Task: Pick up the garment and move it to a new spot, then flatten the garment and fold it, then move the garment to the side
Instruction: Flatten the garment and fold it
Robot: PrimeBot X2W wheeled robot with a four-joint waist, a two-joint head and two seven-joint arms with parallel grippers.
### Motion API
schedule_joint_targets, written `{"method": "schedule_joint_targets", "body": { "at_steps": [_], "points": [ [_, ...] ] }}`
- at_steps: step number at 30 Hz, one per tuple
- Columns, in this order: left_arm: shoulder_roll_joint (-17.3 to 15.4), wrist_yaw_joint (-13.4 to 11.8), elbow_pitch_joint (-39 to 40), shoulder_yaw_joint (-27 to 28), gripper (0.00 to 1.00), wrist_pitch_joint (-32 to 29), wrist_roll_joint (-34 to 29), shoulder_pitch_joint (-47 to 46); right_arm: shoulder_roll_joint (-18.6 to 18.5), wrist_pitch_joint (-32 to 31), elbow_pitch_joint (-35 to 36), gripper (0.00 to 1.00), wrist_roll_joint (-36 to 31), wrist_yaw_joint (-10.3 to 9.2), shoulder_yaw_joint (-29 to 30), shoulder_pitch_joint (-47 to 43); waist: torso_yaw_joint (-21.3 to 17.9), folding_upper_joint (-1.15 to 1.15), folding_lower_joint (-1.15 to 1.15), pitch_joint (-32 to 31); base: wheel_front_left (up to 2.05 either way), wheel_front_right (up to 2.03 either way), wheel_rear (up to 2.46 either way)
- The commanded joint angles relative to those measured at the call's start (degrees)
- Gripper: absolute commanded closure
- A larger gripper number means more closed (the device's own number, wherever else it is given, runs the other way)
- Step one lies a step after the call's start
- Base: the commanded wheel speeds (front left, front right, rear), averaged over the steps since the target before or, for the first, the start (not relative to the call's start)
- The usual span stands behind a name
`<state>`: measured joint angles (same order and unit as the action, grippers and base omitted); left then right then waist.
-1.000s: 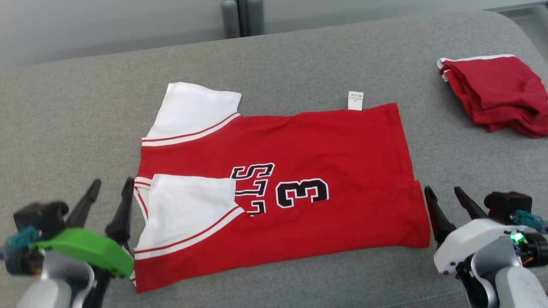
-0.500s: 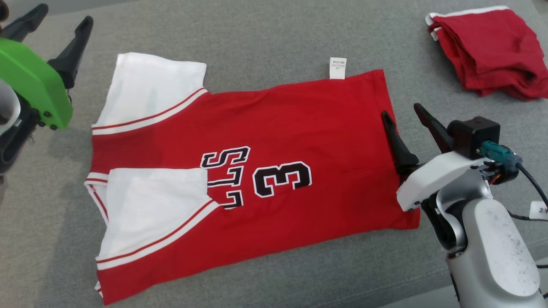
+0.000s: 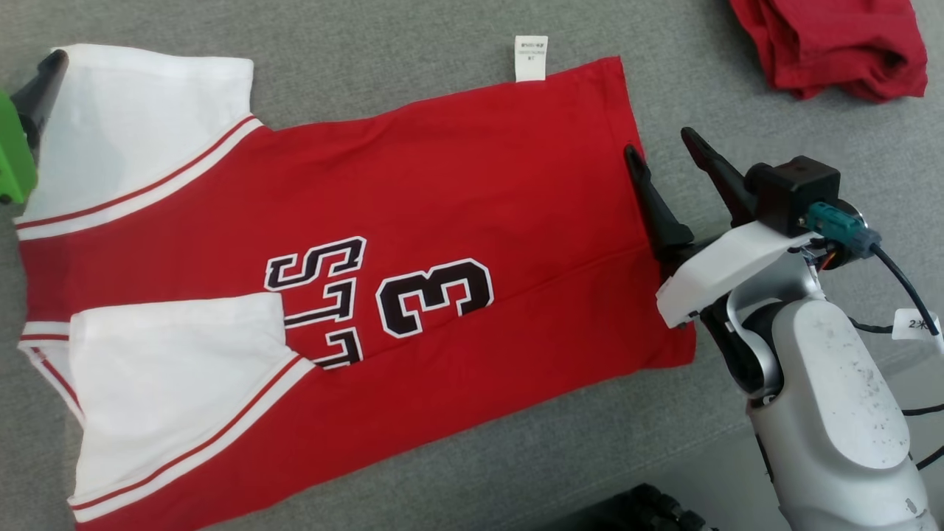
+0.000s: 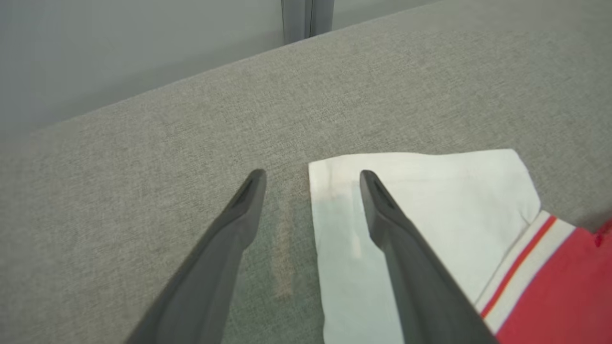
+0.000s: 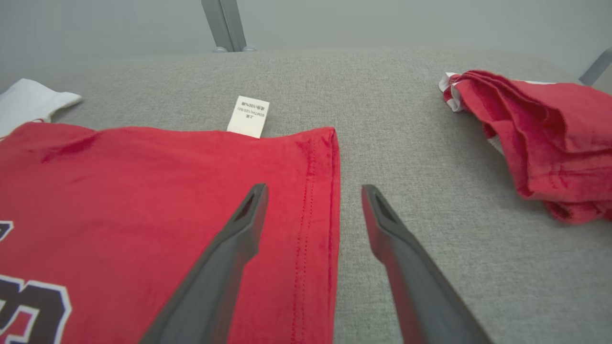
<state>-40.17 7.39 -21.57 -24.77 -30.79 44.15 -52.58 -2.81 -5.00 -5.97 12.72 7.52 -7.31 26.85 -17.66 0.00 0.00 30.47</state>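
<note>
On our grey cushion, head view: red jersey lying flat, right gripper spread astride its hem. Left wrist view: left gripper spread over white sleeve. Right wrist view: folded red garment well apart.

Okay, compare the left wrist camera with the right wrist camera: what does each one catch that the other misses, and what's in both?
Left wrist view adds: the left gripper, open, fingers straddling an edge of the white sleeve, and the striped trim. Right wrist view adds: the right gripper, open astride the hem, the care label, the black print and a folded red garment lying apart. Shared: the jersey, that sleeve and the grey cushion.
</note>
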Motion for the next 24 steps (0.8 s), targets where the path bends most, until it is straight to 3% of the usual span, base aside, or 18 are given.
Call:
{"method": "schedule_joint_targets", "body": {
  "at_steps": [1, 13, 14, 15, 16, 17, 18, 24],
  "points": [
    [-0.89, 0.17, -0.58, 0.05, 0.00, -0.31, 0.43, -1.23, -0.11, 0.53, -0.33, 0.00, 0.65, -0.07, -0.21, 0.97, -2.29, 0.00, 0.00, 2.46, 0.00, 0.00, 0.00],
    [-2.16, 0.18, -1.12, -1.39, 0.00, -2.40, 3.47, -0.22, -0.11, 2.08, -2.25, 0.00, 1.54, -0.07, -1.43, 2.40, -2.96, 0.00, 0.00, 3.88, 0.00, 0.00, 0.00],
    [-2.15, 0.18, -1.01, -1.52, 0.08, -2.53, 3.63, -0.16, -0.10, 2.16, -2.38, 0.00, 1.54, -0.07, -1.53, 2.56, -2.94, 0.00, 0.00, 3.88, 0.00, 0.00, 0.00],
    [-2.13, 0.18, -0.73, -1.65, 0.32, -2.56, 3.74, -0.17, -0.11, 2.26, -2.50, 0.00, 1.57, -0.07, -1.58, 2.78, -2.90, 0.00, 0.00, 3.86, 0.00, 0.00, 0.00],
    [-2.09, 0.18, -0.43, -1.71, 0.71, -2.32, 3.70, -0.29, -0.12, 2.27, -2.58, 0.00, 1.53, -0.07, -1.56, 3.05, -2.81, 0.00, 0.00, 3.81, 0.00, 0.00, 0.00],
    [-1.92, 0.18, -0.04, -1.86, 0.89, -1.93, 3.71, -0.39, -0.11, 2.34, -2.66, 0.00, 1.41, -0.07, -1.44, 3.26, -2.68, 0.00, 0.00, 3.72, 0.00, 0.00, 0.00],
    [-1.70, 0.19, 0.28, -1.95, 1.00, -1.59, 3.72, -0.44, -0.12, 2.41, -2.79, 0.00, 1.07, -0.07, -1.21, 3.48, -2.49, 0.00, 0.00, 3.54, 0.00, 0.00, 0.00],
    [-0.72, 0.18, 2.03, -2.30, 1.00, 1.75, 3.70, -0.82, -0.09, 1.36, -3.92, 0.00, -1.33, -0.07, -0.50, 5.84, -0.69, 0.00, 0.00, 2.17, 0.00, 0.00, 0.00]
  ]
}}
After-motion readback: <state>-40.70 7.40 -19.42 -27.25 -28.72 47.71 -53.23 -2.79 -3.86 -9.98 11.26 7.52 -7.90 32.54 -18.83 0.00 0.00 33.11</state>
